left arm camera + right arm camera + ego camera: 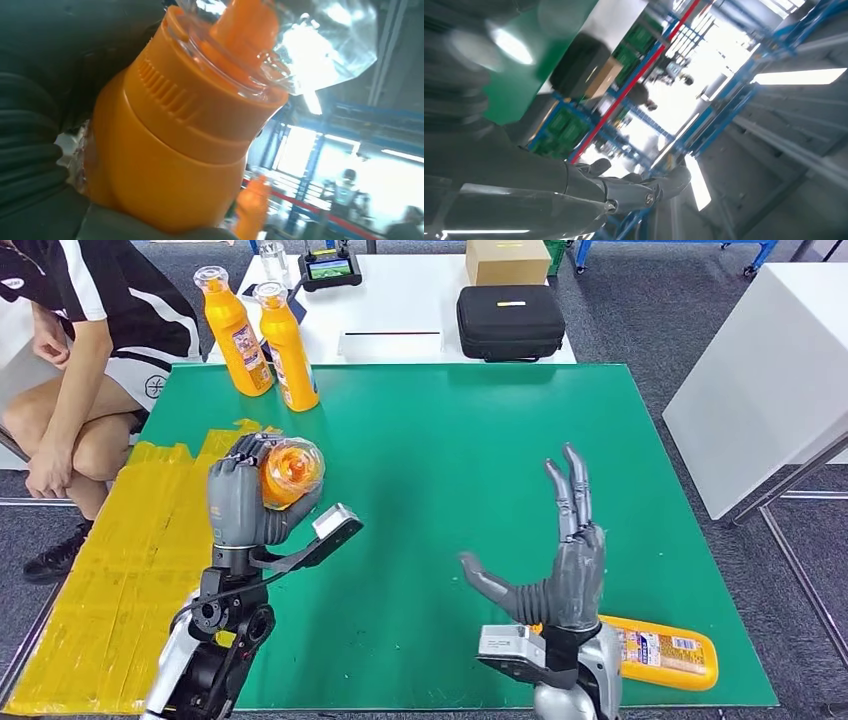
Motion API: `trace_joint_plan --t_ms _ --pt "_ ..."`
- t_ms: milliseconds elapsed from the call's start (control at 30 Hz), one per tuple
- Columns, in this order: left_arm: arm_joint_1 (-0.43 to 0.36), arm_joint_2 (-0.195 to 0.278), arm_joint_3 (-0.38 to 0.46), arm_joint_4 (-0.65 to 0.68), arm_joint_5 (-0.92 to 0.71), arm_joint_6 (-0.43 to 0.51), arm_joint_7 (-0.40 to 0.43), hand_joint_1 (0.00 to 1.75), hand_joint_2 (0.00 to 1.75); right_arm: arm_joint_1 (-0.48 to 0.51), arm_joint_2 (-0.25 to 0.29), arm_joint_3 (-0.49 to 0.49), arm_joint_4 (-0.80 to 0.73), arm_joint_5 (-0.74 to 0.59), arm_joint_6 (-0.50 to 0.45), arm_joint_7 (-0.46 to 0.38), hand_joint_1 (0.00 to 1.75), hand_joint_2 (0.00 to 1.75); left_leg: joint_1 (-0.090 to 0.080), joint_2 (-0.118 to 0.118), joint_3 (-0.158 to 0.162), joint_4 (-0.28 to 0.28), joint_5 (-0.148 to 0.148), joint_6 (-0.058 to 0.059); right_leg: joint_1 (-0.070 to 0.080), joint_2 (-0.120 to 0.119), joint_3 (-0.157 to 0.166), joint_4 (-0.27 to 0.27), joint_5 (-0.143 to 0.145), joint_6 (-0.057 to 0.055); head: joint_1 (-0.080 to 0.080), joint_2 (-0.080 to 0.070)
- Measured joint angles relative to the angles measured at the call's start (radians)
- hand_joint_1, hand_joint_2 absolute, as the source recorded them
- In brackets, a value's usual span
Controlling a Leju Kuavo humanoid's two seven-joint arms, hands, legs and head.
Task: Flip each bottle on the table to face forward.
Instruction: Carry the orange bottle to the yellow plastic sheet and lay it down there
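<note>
The held bottle (291,471) is orange with a clear cap over an orange spout; it is gripped in the left hand (240,502) above the left part of the green worktop (450,440), with its cap end turned toward the head camera. In the left wrist view the same held bottle (170,135) shows a ribbed orange collar under the clear cap, with the dark fingers (30,165) wrapped around its body.

Two standing bottles are upright at the far-left corner of the green worktop: the rear standing bottle (232,332) and the front standing bottle (285,348), close beside each other, both with clear caps and labels on their sides.

The lying bottle (665,652) rests on its side on the green worktop near the near-right corner, label upward, partly hidden behind the right wrist.

The right hand (562,550) is raised above the green worktop with fingers spread and extended, holding nothing and touching no bottle. In the right wrist view the right hand (624,187) appears with its fingers apart.

Yellow tape (130,540) covers the left part of the green worktop. Beyond the far edge of the green worktop, a white table (400,310) carries a black case (510,322) and a cardboard box (507,260). A seated person (90,350) is at the far-left corner.
</note>
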Motion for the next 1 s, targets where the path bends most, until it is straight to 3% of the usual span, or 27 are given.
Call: trace_joint_plan --t_ms 167,367,600,1000 --pt "-0.013 0.009 0.023 0.032 -0.044 -0.003 0.041 1.75 1.75 0.023 -0.004 -0.042 -0.030 0.006 0.000 0.010 0.00 1.75 0.000 0.000 0.000 0.000 0.000 0.000 0.000 0.000 0.000 0.000 0.000 0.000 0.000 0.000" --pt "-0.071 0.095 -0.018 0.097 -0.068 -0.052 0.245 1.75 1.75 0.075 -0.020 -0.128 -0.085 0.003 -0.001 0.038 0.00 1.75 0.000 0.000 0.000 0.000 0.000 0.000 0.000 0.000 0.000 0.000 0.000 0.000 0.000 0.000" --pt "-0.164 0.153 -0.071 0.269 -0.070 -0.080 0.280 1.75 1.75 0.101 -0.029 -0.195 -0.114 0.000 0.008 0.039 0.00 1.75 0.000 0.001 0.001 0.000 0.000 0.000 0.000 0.002 0.000 0.000 0.000 0.000 0.000 0.000" --pt "-0.196 0.174 -0.092 0.391 -0.070 -0.077 0.284 1.75 1.75 0.102 -0.029 -0.208 -0.114 0.006 0.008 0.039 0.00 1.75 0.000 0.001 0.000 0.000 0.000 0.000 0.000 0.001 0.000 0.000 0.000 0.000 0.000 0.000"
